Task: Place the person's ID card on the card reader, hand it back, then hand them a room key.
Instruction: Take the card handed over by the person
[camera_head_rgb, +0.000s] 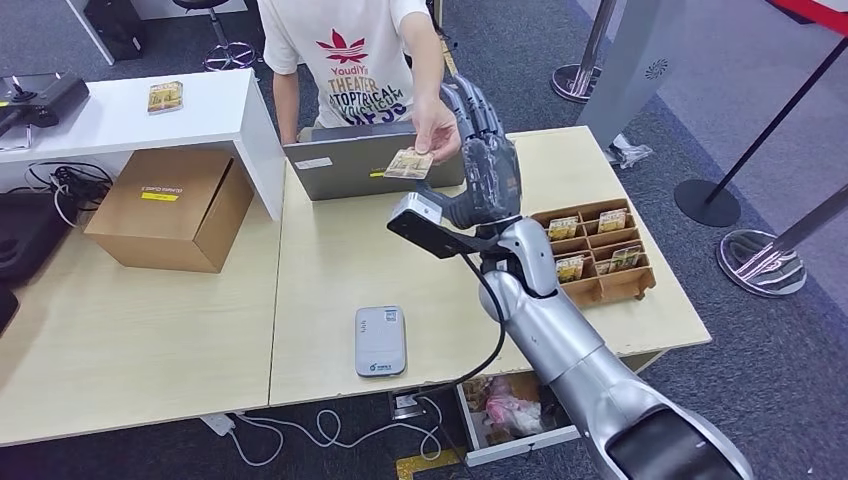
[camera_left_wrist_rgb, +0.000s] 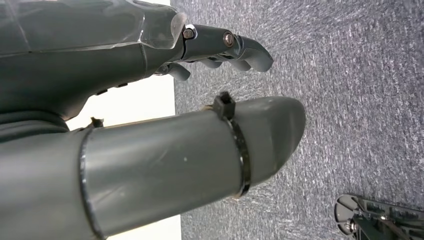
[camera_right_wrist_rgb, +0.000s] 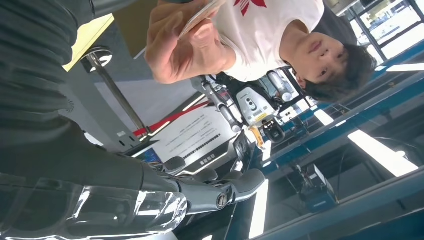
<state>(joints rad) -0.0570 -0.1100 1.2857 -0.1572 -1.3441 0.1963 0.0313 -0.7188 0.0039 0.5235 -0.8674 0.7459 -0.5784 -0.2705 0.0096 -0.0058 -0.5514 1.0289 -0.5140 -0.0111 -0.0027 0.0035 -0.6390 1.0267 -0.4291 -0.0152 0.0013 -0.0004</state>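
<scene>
I've got my right hand (camera_head_rgb: 478, 150) raised beside the person's hand (camera_head_rgb: 436, 128), fingers apart, nothing in them. The ID card (camera_head_rgb: 409, 164) is pinched in the person's fingers, above the laptop (camera_head_rgb: 345, 165). I judge it thin, stiff, light and slick, so I'd pinch a free edge, away from their grip. The card reader (camera_head_rgb: 380, 341) lies flat on the desk (camera_head_rgb: 320, 260), well apart from the card. My left hand (camera_left_wrist_rgb: 200, 70) hangs over carpet, fingers loosely curled, holding nothing. The card's face is too small to read, and the wrist camera catches just its edge.
</scene>
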